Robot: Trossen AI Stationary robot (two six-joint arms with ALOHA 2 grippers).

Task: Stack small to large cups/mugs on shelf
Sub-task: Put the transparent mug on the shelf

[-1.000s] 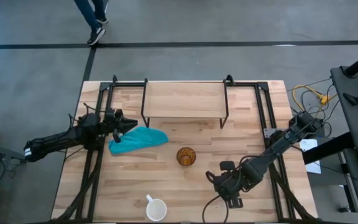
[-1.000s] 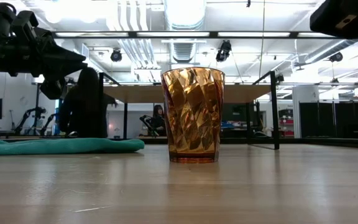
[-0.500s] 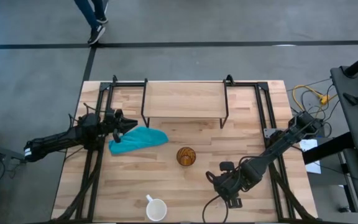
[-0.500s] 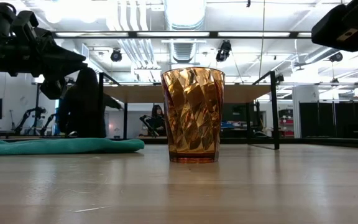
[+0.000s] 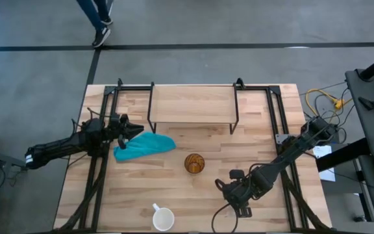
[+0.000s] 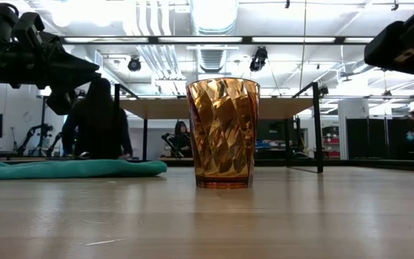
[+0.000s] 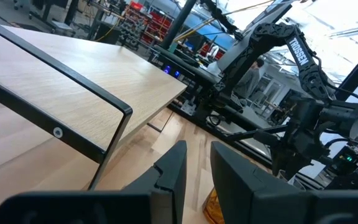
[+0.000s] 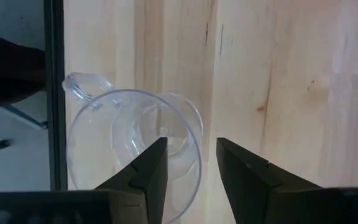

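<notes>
The right hand hangs low over the front right part of the light wooden table, its 2 dark fingers parted, one finger over the mouth of the small clear glass cup with a handle, which sits at the table's edge; the fingers do not visibly press its wall. The larger amber-brown textured translucent cup stands upright near the table's middle. The white handled ceramic mug sits at the front edge, well apart from both. The low shelf with a light wooden board on thin black legs stands at the back. The left hand waits beside the crumpled teal cloth, fingers slightly apart, holding nothing.
</notes>
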